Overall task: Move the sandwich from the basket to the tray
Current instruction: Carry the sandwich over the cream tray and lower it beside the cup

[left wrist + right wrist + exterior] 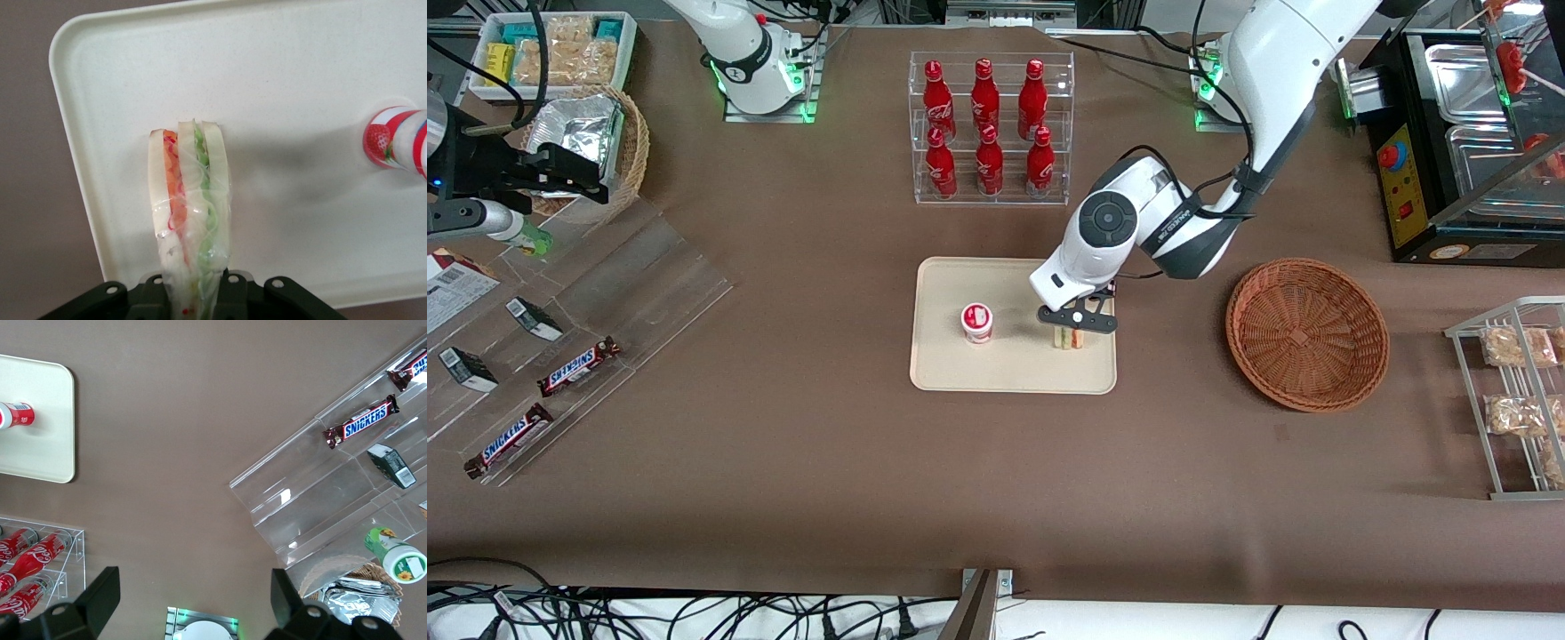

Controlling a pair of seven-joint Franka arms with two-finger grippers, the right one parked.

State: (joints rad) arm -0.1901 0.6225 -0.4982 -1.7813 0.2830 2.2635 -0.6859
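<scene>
Tray (1005,373) mid-table, cream, flat. Basket (1307,333) beside tray twd working arm's end, well apart. Gripper (1073,329) low over tray edge nearest basket — pinching sandwich (190,200), which hangs just above tray surface. Yogurt cup (977,322) upright on tray, near sandwich, apart.

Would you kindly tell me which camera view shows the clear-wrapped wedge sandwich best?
The left wrist view: the clear-wrapped wedge sandwich fills it, layers plain, between the gripper's fingers over the cream-beige tray. The front view shows it small; the right wrist view, not at all.
</scene>
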